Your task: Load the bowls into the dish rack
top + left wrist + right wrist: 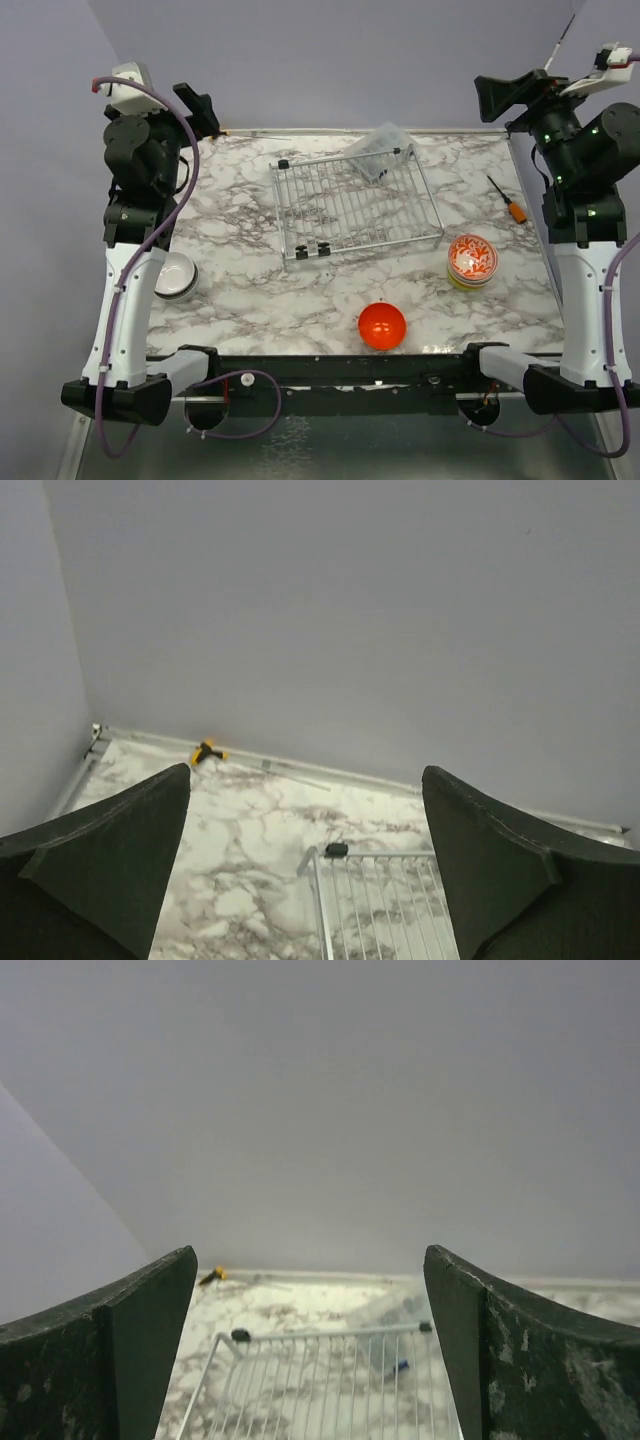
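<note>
Well apart: orange bowl, right gripper

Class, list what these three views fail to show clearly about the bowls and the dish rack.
1. Stacked bowls, top view: the patterned top bowl covers those beneath; count unclear.
2. White bowl, top view: left arm overlaps it; possibly several nested.
3. Dish rack: far corner over the clear bag; cut off by the bottom edge in both wrist views.

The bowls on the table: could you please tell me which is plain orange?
The glossy orange round bowl, standing alone at the front centre. The red-patterned white bowl tops a stack on the right; the plain white bowl sits at the left.
</note>
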Robot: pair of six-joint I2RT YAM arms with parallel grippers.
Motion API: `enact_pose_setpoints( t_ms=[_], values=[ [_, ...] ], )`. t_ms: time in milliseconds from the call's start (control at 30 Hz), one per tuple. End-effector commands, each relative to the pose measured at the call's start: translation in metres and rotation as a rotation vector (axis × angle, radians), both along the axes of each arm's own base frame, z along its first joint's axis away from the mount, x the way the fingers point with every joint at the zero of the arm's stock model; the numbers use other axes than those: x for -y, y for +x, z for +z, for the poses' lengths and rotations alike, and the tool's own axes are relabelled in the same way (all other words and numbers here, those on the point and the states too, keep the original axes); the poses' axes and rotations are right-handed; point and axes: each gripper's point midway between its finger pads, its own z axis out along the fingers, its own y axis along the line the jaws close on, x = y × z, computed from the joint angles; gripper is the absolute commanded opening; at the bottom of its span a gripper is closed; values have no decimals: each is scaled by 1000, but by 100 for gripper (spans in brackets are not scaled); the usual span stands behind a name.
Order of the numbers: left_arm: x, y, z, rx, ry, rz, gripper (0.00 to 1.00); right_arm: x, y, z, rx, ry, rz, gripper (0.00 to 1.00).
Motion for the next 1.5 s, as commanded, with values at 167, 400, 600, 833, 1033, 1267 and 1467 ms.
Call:
enact_pose_setpoints(
  t_ms=[167, 400, 600, 833, 1033, 1267, 1467],
  values=[
    [32, 17, -110, -220, -43, -155, 99, 0, 10, -136, -360, 125, -4, 100],
    [46, 19, -181, -323, -137, -209, 99, -7, -3, -218, -604, 151, 14, 100],
    [80, 20, -231, -442, -321, -300, 99, -3, -19, -250, -663, 188, -19, 100],
    [201, -33, -286, -661, -256, -650, 99, -13, -39, -268, -677, 164, 47, 100],
    [268, -105, -305, -697, -81, -892, 90, -13, -50, -290, -757, 185, 36, 100],
    [311, -172, -347, -800, 129, -1078, 76, -8, -62, -322, -883, 281, -34, 99],
    [336, -229, -399, -992, 244, -1227, 70, -11, -74, -332, -894, 295, -24, 97]
  ],
)
